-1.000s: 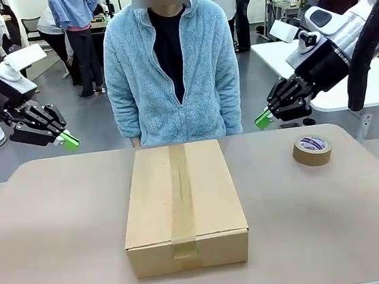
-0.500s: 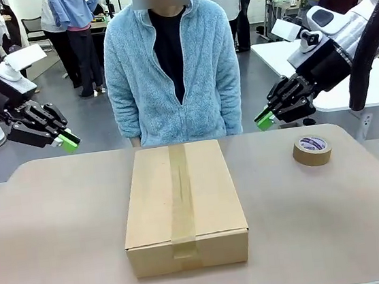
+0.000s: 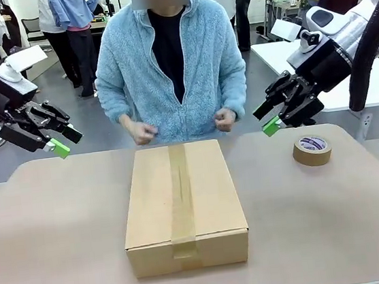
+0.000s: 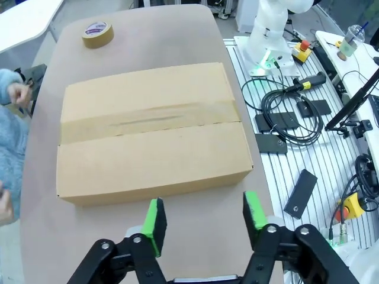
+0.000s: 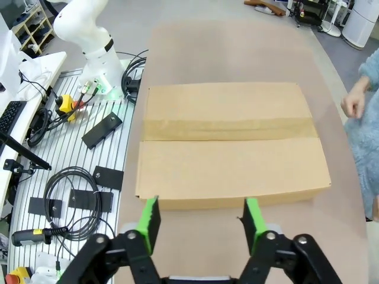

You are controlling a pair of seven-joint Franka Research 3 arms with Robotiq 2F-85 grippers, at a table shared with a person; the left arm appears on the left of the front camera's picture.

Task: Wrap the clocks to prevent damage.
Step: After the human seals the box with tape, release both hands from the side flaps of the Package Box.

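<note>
Front view: taped cardboard box [image 3: 182,204] centre on table [image 3: 56,232], tape roll [image 3: 312,149] right; left hand [image 3: 65,140] and right hand [image 3: 266,119] hover at frame sides, fingers apart, empty. Person's hands [image 3: 222,119] behind box. Wrist views: box mid-frame, sealed. Bubble-wrapped clocks unseen, likely inside box. Risk: hands descending clip person's fingers.

The cardboard box [image 3: 182,204] is taped shut along its top, so its contents are hidden. In the left wrist view one of the person's hands [image 4: 16,94] is cut off by the picture's left edge. The print on the tape roll [image 3: 312,150] is too small to read. In the front view the near edge of the surface [image 3: 58,253] runs just above the picture's bottom.
</note>
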